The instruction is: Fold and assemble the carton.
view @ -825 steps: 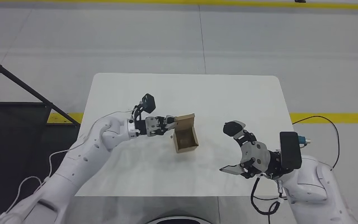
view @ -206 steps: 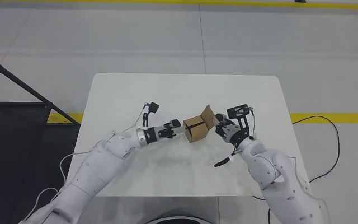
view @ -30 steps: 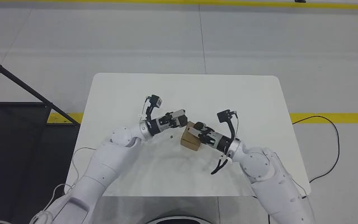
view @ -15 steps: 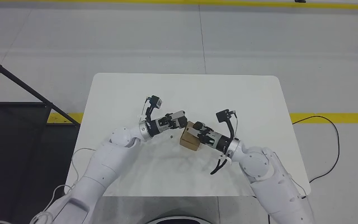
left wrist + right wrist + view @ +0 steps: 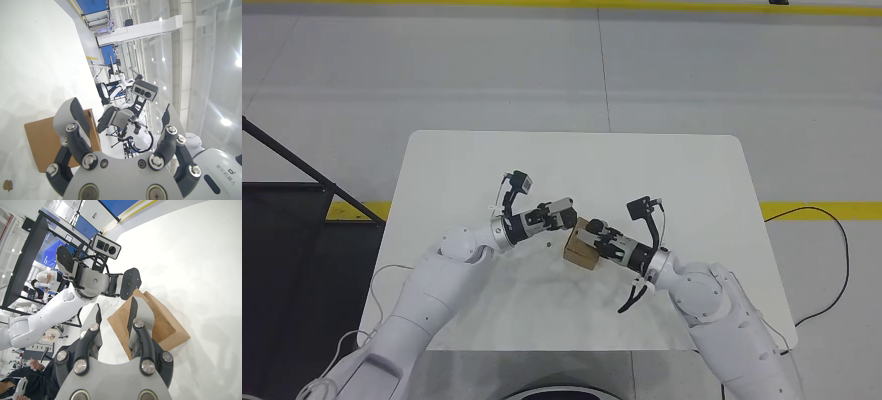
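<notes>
Grippers at the carton's top, 1 on each side

Right gripper (image 5: 115, 308) is spread, 1 finger lying across the top flap of the carton (image 5: 166, 325) and the other hanging off its side. Left gripper (image 5: 122, 111), also spread, has 1 pad against the opposite upper edge. The carton sits mid-table (image 5: 672, 170). From where I stand, the flap looks ready to be pressed flat. I'd want the left pad bracing the wall while the right finger pushes down along the crease, gently, since light cardboard on a smooth top would likely slide or buckle.
</notes>
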Robot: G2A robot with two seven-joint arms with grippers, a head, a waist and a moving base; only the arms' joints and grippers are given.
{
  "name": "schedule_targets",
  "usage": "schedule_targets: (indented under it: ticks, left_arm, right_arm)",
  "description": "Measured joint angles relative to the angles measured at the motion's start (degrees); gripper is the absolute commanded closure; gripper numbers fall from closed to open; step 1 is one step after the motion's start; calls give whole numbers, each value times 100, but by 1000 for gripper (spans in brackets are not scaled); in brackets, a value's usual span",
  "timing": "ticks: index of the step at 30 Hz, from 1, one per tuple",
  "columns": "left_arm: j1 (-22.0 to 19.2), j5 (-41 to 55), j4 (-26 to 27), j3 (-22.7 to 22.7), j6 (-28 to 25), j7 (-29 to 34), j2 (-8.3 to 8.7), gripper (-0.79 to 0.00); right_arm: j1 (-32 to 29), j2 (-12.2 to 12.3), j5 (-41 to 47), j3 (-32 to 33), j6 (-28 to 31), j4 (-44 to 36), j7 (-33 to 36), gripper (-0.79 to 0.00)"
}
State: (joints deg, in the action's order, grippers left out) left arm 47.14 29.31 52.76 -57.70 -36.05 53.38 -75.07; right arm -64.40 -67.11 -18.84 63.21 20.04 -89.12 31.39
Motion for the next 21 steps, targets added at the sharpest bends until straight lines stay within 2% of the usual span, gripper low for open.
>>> schedule_targets:
  ticks: [21]
  left_arm:
    - [40, -2, -1, -174, 27, 40, 9, -785]
  right_arm:
    - [2, -12, -17, 6, -57, 7, 5, -342]
